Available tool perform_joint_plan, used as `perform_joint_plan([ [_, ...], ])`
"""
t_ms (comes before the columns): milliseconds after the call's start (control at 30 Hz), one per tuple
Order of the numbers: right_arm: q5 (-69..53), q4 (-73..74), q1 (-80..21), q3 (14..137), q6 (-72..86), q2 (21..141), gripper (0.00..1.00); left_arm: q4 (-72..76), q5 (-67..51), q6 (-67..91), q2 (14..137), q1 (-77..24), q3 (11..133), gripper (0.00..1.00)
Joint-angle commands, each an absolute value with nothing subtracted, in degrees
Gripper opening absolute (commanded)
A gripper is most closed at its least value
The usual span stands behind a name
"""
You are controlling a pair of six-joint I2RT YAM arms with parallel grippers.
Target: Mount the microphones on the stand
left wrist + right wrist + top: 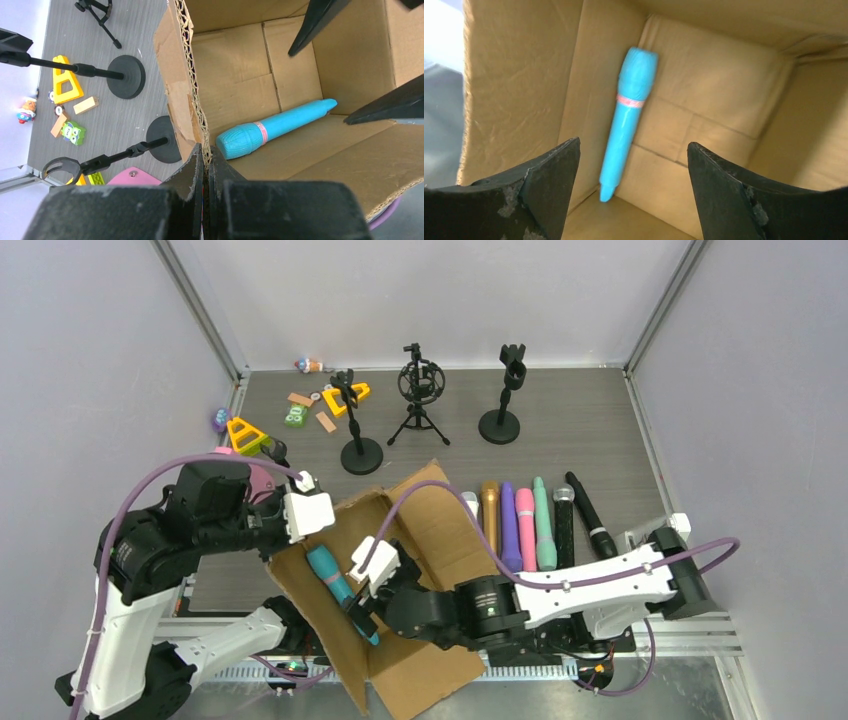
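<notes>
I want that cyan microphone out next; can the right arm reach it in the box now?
Probably yes: the right end effector hangs open over the cyan microphone, nothing covers it, and the left end effector pinches the box wall.

The cardboard box (514,75) walls crowd the right gripper (632,145) on both sides, but straight ahead to the cyan microphone (629,115) it's wide open.
</notes>
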State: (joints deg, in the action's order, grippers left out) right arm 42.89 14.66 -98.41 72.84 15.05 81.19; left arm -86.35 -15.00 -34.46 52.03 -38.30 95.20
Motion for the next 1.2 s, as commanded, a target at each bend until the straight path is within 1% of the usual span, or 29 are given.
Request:
perform_joint_plan([
  [0,32.5,7.82,-95.6,70.78,20.51,83.34,0.85,-91.58,-17.66,-33.39,51.86,-38.83,95.97,0.0],
  [100,30.43,5.18,-94.08,69.96,21.81,87.92,0.88,-91.35,-17.82,-33.35,51.64,-38.81,95.25,0.0],
  [167,29.78,4.8,-93.83,70.66,21.9,90.98,0.92,-91.32,-17.81,-33.31,51.95,-38.82,95.63,0.0],
  [333,31.38,6.18,-91.79,72.33,23.85,96.8,0.93,-91.25,-17.75,-33.49,52.29,-38.76,95.31,0.0],
  [500,32.77,5.42,-90.75,72.05,25.14,100.84,0.86,-91.98,-17.23,-33.32,52.29,-38.76,95.41,0.0],
  [600,33.45,4.78,-90.71,72.43,26.28,103.83,0.84,-92.88,-17.24,-33.39,52.29,-38.84,95.62,0.0],
  [733,33.53,7.07,-90.73,75.05,28.31,107.89,0.79,-94.26,-18.5,-33.01,52.38,-38.76,95.64,0.0],
  [867,35.99,11.17,-90.77,77.32,29.81,110.55,0.69,-95.44,-19.79,-32.87,52.47,-38.82,96.89,0.0],
  [933,38.14,13.06,-90.7,77.55,30.74,110.89,0.61,-96.31,-20.56,-32.87,52.78,-38.76,97.64,0.0],
  [1000,40.47,14.46,-90.54,77.18,31.91,110.68,0.55,-96.52,-21.14,-32.87,52.76,-38.76,97.95,0.0],
  [1167,43.02,18.39,-89.8,77.76,34.33,110.58,0.5,-97.49,-21.78,-33.17,53.04,-38.76,99.22,0.0],
])
